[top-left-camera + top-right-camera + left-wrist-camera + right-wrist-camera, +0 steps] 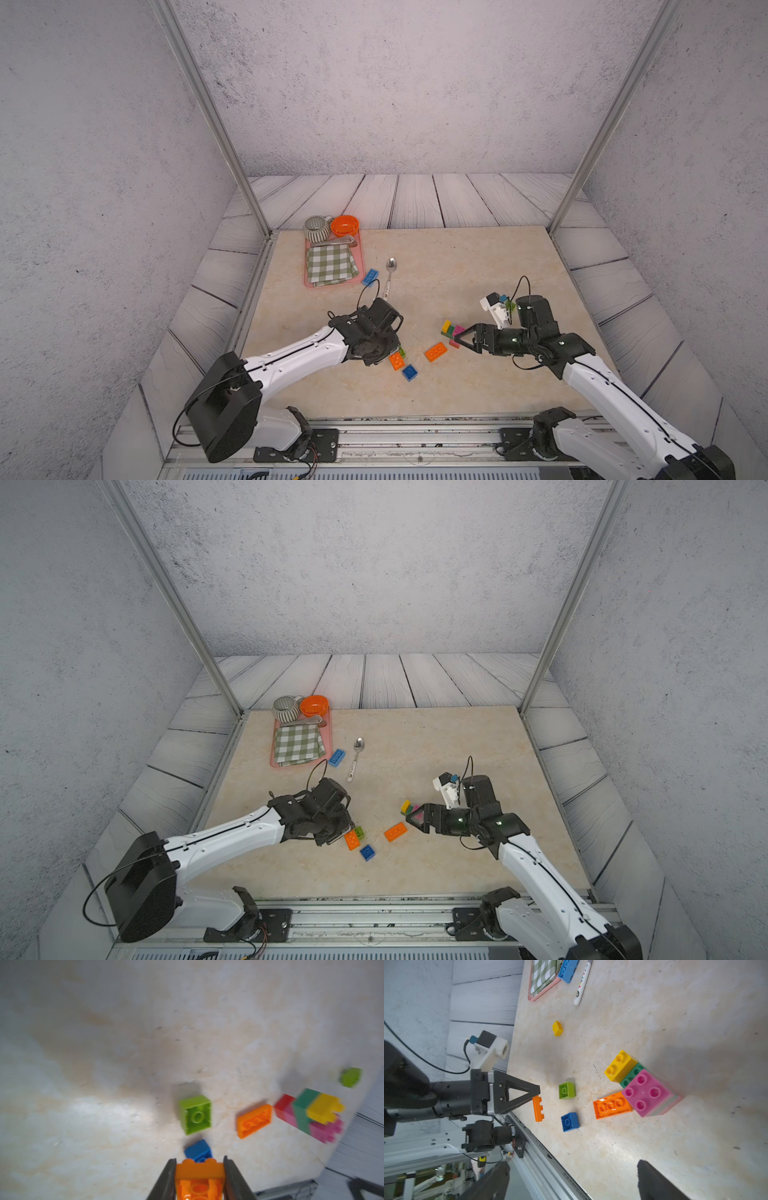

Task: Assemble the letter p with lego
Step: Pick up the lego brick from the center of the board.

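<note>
Clamping an oblong orange studded plastic brick point(199, 1172) between both fingers point(166, 1180), the left gripper point(199, 1160) leaves one end past the tips. The right gripper point(457, 340) stands spread, a pink-topped brick stack point(643, 1093) just ahead.

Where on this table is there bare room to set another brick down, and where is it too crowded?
Bare: the far stretch of the table right of the spoon, and the near strip before the blue square brick. Crowded: the middle, between the left end effector gripping an orange brick and the stacked bricks.
</note>
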Motion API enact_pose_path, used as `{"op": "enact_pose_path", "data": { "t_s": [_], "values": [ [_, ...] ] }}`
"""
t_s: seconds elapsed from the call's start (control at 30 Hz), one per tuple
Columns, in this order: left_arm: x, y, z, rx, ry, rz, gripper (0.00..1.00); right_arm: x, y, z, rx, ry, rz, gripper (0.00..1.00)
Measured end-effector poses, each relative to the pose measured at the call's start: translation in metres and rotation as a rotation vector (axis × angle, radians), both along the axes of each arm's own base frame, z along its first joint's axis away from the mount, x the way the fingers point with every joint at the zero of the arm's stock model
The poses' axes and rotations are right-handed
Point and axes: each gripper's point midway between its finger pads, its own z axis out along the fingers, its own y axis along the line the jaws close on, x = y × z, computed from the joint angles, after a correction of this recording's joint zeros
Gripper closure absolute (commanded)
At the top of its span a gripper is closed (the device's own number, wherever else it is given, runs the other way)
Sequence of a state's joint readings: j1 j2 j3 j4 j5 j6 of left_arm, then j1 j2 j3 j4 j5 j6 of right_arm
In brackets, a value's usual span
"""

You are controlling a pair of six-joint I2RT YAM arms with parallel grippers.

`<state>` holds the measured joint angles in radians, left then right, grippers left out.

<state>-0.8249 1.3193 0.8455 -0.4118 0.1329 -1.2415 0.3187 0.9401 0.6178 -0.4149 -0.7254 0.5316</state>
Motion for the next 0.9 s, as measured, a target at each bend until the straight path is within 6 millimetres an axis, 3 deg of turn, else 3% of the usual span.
{"op": "enact_pose_path", "data": {
  "t_s": [0.13,0.23,0.4,0.63,0.9],
  "values": [
    [0.015,-0.031,0.064,-0.229,-0.262,-0.122,0.92,0.006,0.009,0.013,0.076,0.002,-0.01,0.01],
    [0.016,-0.043,0.094,-0.363,-0.396,-0.191,0.92,0.009,0.016,0.022,0.134,-0.018,-0.009,0.01],
    [0.013,-0.056,0.122,-0.551,-0.515,-0.286,0.93,0.005,0.025,0.035,0.22,-0.049,0.007,0.01],
    [0.003,-0.067,0.165,-0.81,-0.631,-0.4,0.93,0.0,0.047,0.086,0.36,-0.141,0.166,0.19],
    [-0.012,-0.065,0.199,-0.948,-0.721,-0.484,0.93,-0.019,0.063,0.137,0.438,-0.244,0.338,0.35]
  ]
}}
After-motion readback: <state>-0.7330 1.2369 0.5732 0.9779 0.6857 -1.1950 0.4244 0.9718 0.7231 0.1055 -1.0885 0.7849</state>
